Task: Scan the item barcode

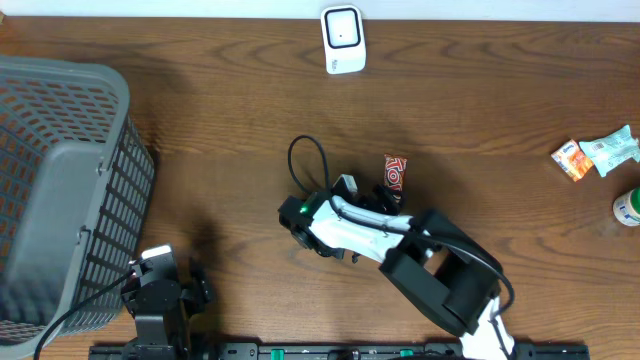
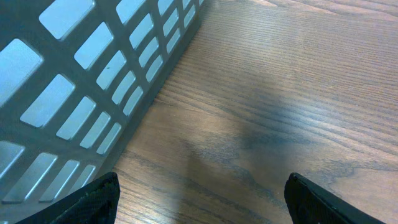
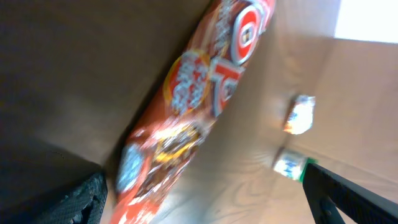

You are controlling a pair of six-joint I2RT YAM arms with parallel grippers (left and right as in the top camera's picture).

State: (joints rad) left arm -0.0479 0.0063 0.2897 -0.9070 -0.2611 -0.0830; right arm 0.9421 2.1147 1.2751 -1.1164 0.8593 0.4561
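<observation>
The item, a red snack packet (image 1: pixel 395 175), lies flat on the wooden table near the middle. My right gripper (image 1: pixel 383 198) hovers just at its near end. In the right wrist view the packet (image 3: pixel 199 93) runs diagonally and blurred, its lower end near the left finger (image 3: pixel 81 199); my right gripper (image 3: pixel 205 208) stands wide open and holds nothing. The white barcode scanner (image 1: pixel 342 38) stands at the table's far edge. My left gripper (image 1: pixel 165 288) rests at the front left beside the basket; in its own view the left gripper (image 2: pixel 202 199) is open over bare wood.
A grey slatted basket (image 1: pixel 60 180) fills the left side, its wall (image 2: pixel 74 81) close to my left fingers. Small packets (image 1: pixel 580 158) and a white bottle (image 1: pixel 628 207) lie at the far right. A black cable (image 1: pixel 305 160) loops above the right arm.
</observation>
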